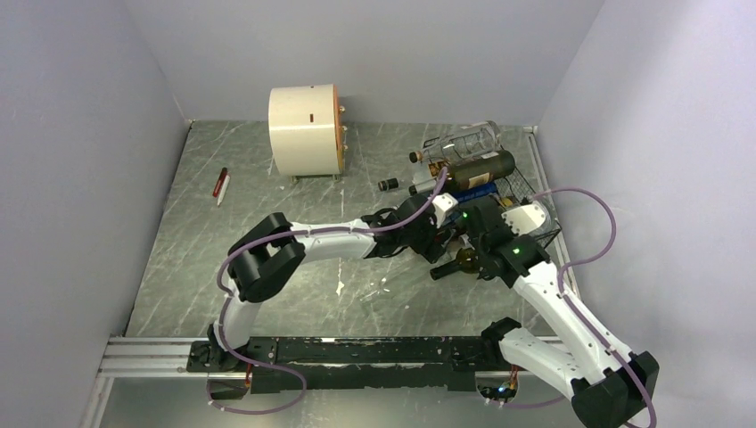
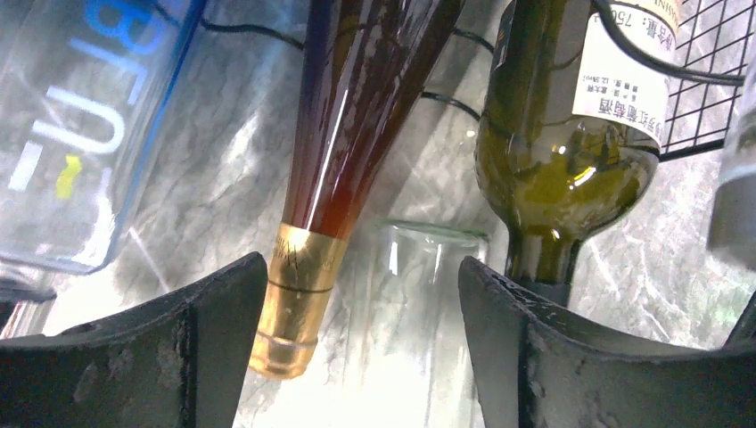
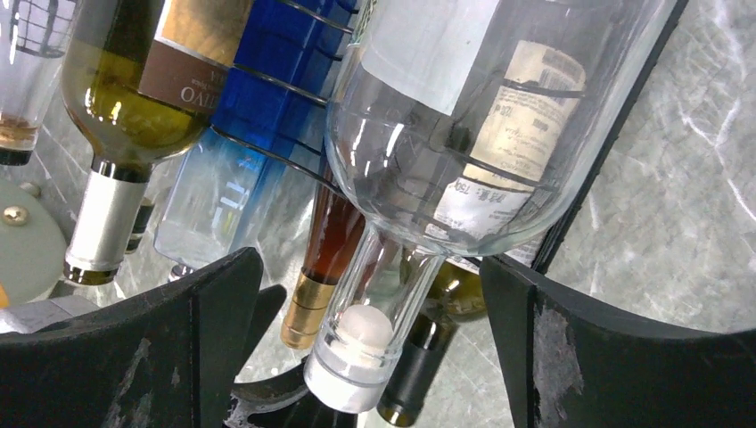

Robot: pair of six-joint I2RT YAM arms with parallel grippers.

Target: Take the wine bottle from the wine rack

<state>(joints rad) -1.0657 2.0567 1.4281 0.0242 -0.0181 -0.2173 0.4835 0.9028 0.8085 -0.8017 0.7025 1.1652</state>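
Orientation of the clear wine bottle (image 3: 464, 134): its neck points straight back at your right gripper (image 3: 370, 267) and its body runs away from it. In the right wrist view the long axis slants from upper right to lower left. The neck lies between the two fingers (image 3: 178, 348), nearer the left one, with a gap on each side. You have that gripper open and holding nothing.

Appearance: the glass is colourless and see-through, with rounded shoulders and a white stopper (image 3: 352, 343) in the mouth. Paper labels show through the glass from the far side. Black wires of the wine rack (image 1: 528, 192) cross the body, so the bottle still lies in its cell.

Neighbours beyond the right gripper, to its left: a blue bottle (image 3: 258, 116) and a yellow-green bottle (image 3: 125, 98) with a brown label and silver foil. All necks point the same way.

Your left gripper (image 2: 361, 267) is also spread wide and empty. Ahead of it lies an amber bottle (image 2: 357, 116), whose gold-foiled neck reaches down just beside the left finger. A green bottle (image 2: 562, 160) with a white label sits ahead of the right finger. The grey marbled desk (image 2: 642, 267) shows beneath both.

From the overhead camera, both grippers sit close together at the rack's open face.
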